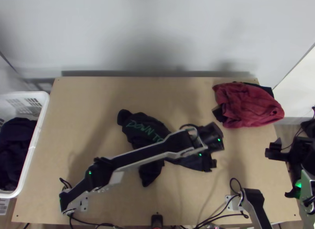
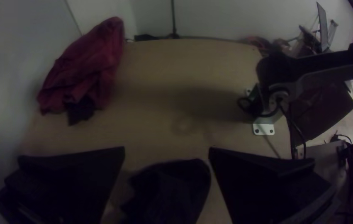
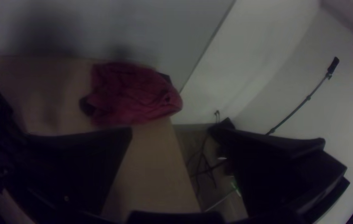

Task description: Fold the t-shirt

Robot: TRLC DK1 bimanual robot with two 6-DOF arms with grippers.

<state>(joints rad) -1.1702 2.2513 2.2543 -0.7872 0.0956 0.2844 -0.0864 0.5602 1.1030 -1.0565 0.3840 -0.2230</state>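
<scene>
The dark t-shirt (image 1: 143, 128) lies bunched; spreading seems due, probably by pinching edges. Left end effector (image 2: 166, 148) and right end effector (image 3: 178, 128) gape wide.

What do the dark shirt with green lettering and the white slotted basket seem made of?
The dark shirt with green lettering looks like matt fabric, perhaps cotton, given its soft folds. The white slotted basket seems smooth moulded plastic: even rim, slots in its wall.
</scene>
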